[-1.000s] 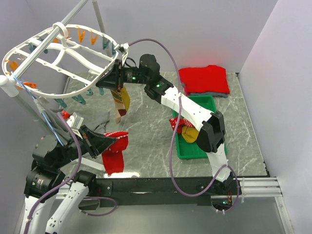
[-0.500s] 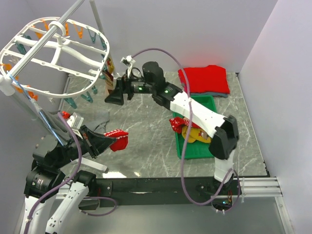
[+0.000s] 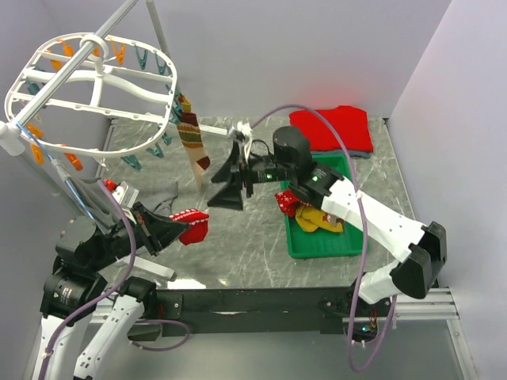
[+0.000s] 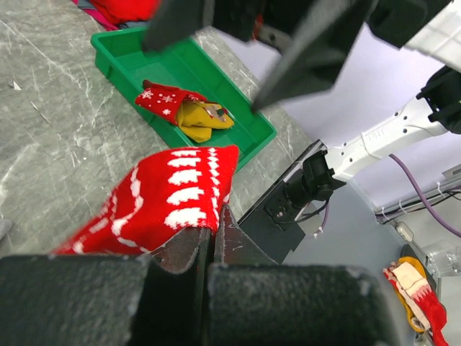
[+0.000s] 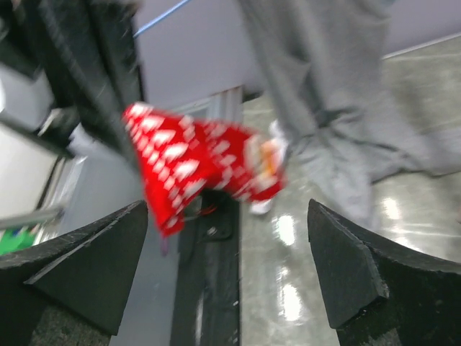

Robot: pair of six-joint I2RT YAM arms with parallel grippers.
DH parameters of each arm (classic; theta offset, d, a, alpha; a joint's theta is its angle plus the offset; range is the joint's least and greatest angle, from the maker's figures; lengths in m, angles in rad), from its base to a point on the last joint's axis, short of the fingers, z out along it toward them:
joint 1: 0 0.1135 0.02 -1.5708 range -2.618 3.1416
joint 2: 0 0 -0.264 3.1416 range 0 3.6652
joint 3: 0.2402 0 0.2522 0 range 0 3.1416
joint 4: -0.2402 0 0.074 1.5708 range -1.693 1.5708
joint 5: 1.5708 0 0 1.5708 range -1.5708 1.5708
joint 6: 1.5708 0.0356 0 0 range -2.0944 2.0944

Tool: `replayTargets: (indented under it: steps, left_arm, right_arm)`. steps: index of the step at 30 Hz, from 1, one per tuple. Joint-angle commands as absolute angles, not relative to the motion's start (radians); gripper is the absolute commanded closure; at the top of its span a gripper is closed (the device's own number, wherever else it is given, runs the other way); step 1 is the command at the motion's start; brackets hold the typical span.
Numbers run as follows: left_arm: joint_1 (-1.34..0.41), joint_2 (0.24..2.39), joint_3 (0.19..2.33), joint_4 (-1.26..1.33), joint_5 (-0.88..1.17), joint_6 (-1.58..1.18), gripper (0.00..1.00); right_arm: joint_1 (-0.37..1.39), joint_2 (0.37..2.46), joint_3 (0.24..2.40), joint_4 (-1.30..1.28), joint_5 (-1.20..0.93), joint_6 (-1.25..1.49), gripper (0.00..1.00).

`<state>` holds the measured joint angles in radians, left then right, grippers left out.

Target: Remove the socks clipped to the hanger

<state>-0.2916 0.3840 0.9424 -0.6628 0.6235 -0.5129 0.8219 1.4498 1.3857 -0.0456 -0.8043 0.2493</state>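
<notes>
The white oval hanger (image 3: 95, 79) hangs tilted at the upper left, with orange and teal clips on its rim. A striped tan, red and mustard sock (image 3: 190, 136) dangles from its right rim. My left gripper (image 3: 182, 229) (image 4: 211, 225) is shut on a red sock with white patterns (image 3: 192, 226) (image 4: 173, 194), held above the table. My right gripper (image 3: 221, 181) (image 5: 223, 267) stands wide open at mid-table, below and right of the striped sock, holding nothing. It faces the red sock (image 5: 191, 166), which looks blurred in the right wrist view.
A green tray (image 3: 321, 244) (image 4: 241, 101) at the right holds a red sock and a yellow sock (image 3: 307, 212) (image 4: 184, 109). A folded red garment (image 3: 333, 127) lies at the back right. Grey cloth (image 3: 162, 192) (image 5: 338, 122) lies on the marble table near the left arm.
My right gripper has opened, left the hanger's rim and swung down to mid-table. The hanger has swung back up with the striped sock on it. The left arm has kept still.
</notes>
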Motion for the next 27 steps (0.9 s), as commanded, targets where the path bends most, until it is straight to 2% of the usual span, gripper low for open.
replayTargets:
  steps: [1,8,9,12,17,18,20,21,22,23,26,27]
  left_arm:
    - [-0.293,0.396,0.950,-0.626,0.641,-0.497,0.99]
    - [-0.293,0.403,0.957,-0.635,0.644,-0.488,0.99]
    - [-0.293,0.402,0.957,-0.635,0.643,-0.488,0.99]
    - [-0.291,0.400,0.956,-0.632,0.643,-0.494,0.99]
    - [-0.293,0.403,0.951,-0.624,0.647,-0.497,0.99]
    - [-0.293,0.402,0.953,-0.623,0.649,-0.497,0.99]
    - [-0.293,0.408,0.953,-0.621,0.652,-0.495,0.99]
    - [-0.293,0.408,0.956,-0.623,0.652,-0.494,0.99]
    - [-0.293,0.410,0.957,-0.626,0.644,-0.491,0.99]
    - [-0.293,0.414,0.963,-0.632,0.637,-0.485,0.97]
    - [-0.293,0.414,0.982,-0.656,0.598,-0.473,0.68]
    - [-0.293,0.416,0.991,-0.661,0.588,-0.471,0.50]
  right_arm:
    - [0.841,1.407,1.296,0.078,-0.913,0.271,0.06]
    - [0.922,1.439,1.331,0.049,-0.867,0.230,0.14]
    - [0.928,1.442,1.333,0.063,-0.867,0.233,0.21]
    - [0.936,1.457,1.342,0.083,-0.879,0.256,0.31]
    - [0.950,1.473,1.336,0.100,-0.885,0.271,0.39]
    - [0.948,1.473,1.333,0.106,-0.881,0.273,0.50]
    - [0.948,1.471,1.325,0.115,-0.871,0.284,0.62]
    - [0.950,1.471,1.322,0.118,-0.865,0.285,0.92]
    - [0.948,1.468,1.319,0.117,-0.842,0.290,1.00]
    - [0.946,1.465,1.316,0.114,-0.827,0.291,1.00]
    - [0.934,1.434,1.292,0.091,-0.720,0.291,1.00]
    - [0.927,1.428,1.284,0.063,-0.691,0.290,1.00]
